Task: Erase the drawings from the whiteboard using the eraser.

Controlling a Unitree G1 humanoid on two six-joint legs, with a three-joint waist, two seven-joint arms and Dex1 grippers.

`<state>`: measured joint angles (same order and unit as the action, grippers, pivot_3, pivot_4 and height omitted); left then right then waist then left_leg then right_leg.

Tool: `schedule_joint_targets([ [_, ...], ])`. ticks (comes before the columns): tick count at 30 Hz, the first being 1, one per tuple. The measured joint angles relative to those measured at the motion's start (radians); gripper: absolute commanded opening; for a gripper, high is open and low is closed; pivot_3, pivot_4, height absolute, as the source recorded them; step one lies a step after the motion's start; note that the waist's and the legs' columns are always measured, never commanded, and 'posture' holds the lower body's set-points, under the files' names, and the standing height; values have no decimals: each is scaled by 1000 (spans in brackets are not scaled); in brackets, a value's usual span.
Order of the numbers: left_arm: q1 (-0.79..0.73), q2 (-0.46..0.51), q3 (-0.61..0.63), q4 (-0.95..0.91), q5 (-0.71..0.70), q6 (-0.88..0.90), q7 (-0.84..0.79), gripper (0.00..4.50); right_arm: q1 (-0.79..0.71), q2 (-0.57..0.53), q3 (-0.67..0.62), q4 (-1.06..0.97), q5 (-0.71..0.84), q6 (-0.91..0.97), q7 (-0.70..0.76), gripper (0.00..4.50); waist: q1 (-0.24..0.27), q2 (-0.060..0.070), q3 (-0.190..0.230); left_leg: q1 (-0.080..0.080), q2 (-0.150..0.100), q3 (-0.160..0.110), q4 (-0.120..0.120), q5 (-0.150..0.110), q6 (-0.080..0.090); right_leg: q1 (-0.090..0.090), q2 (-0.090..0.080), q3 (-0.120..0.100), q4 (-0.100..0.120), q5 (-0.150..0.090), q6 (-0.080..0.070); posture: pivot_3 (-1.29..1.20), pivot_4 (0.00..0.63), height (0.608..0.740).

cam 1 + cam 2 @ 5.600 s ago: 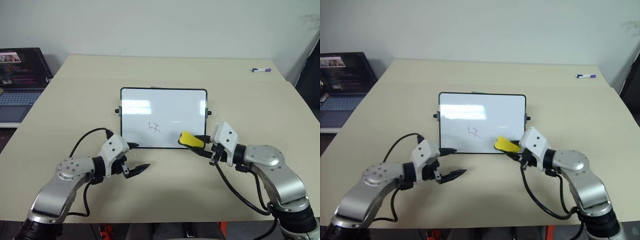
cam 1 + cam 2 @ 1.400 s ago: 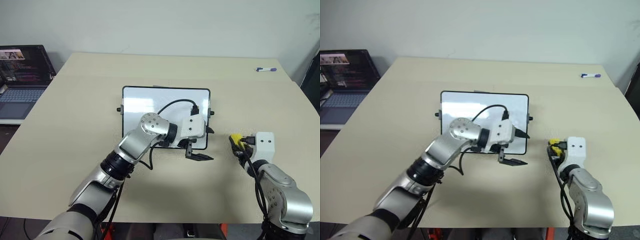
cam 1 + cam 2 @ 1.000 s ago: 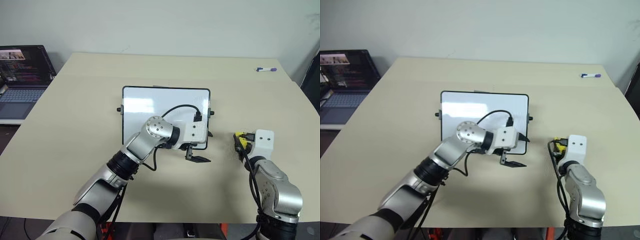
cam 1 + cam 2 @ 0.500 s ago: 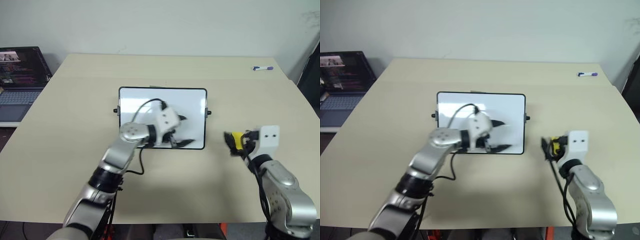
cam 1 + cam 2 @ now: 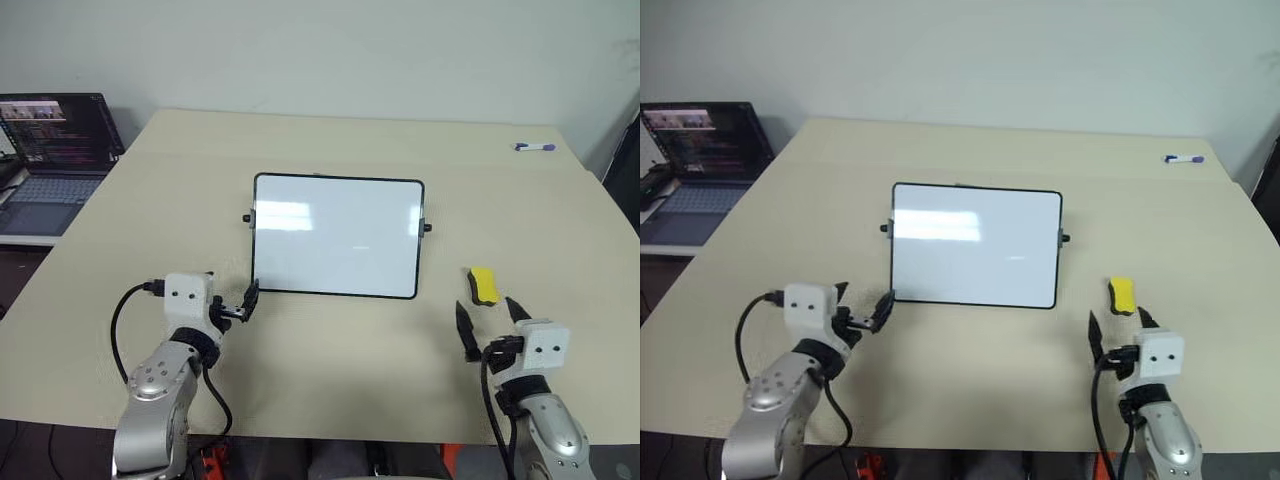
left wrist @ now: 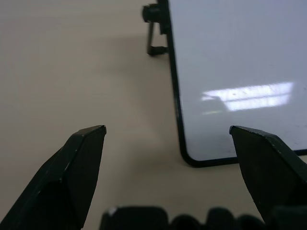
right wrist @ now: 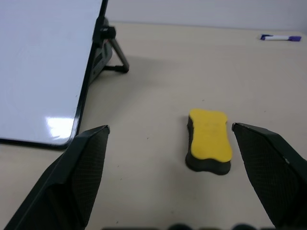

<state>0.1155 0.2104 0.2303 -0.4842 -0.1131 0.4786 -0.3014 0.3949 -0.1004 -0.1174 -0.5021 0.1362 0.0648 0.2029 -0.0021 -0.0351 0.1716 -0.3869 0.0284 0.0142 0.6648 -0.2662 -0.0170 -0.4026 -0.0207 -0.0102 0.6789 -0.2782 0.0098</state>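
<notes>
Showed the left claw (image 6: 167,130) spread wide, one dark finger (image 6: 67,177) at lower left, the other at lower right. Showed the whiteboard (image 6: 240,72) across the right half, its face blank with a bright glare patch, black knob at top, beige surface (image 6: 72,62) on the left.

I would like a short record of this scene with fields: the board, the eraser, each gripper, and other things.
board: small white whiteboard with thin black frame, propped on the beige table, surface clean
eraser: yellow block with dark underside, lying on the table right of the board
left gripper: open, empty, near the board's lower left corner
right gripper: open, empty, just in front of the eraser
other: marker pen, laptop
</notes>
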Motion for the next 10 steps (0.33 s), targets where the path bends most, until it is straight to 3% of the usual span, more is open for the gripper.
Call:
schedule_joint_targets([
  [10, 30, -29, -40, 7, 48, -105, 100, 4500, -19, -47, -43, 7, 27, 30, 3, 4467, 0, 1, 0, -2, 0, 1, -2, -1, 0, -2, 1, 0, 0, -1, -2, 0, 150, 740],
])
